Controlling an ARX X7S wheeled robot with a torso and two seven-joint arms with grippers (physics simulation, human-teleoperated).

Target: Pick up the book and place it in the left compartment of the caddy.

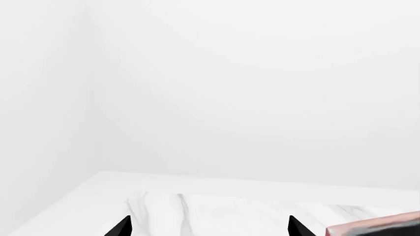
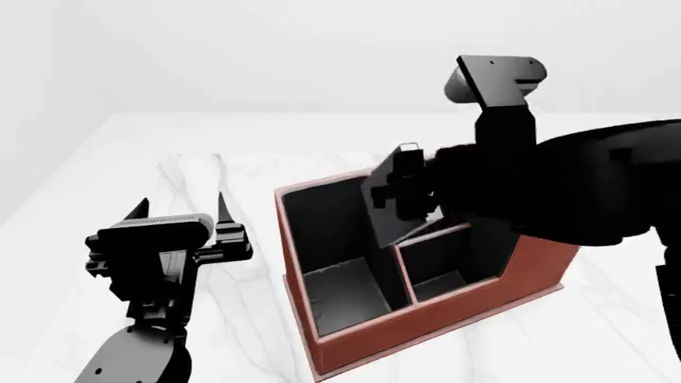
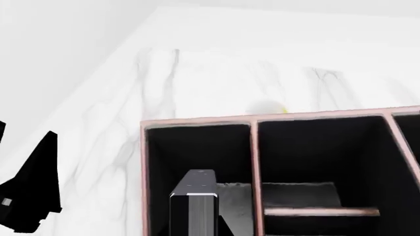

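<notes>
Black-covered, the book [image 2: 391,199] sits pinched in the right gripper [image 2: 410,187] over the left compartment [image 2: 330,239]; I'd lower it straight, clear of the divider, before releasing.

White marble tabletop [image 2: 245,183] with grey veining, 1 surface, spanning all 3 views; veins run in thin streaks, clearest in the right wrist view [image 3: 164,73] and in the left wrist view [image 1: 217,214]. A plain white border strip [image 2: 64,191] frames the veined slab along its left and far edges. Background is a plain white wall [image 2: 266,48], meeting a second white wall at a faint vertical corner in the left wrist view [image 1: 92,98].
</notes>
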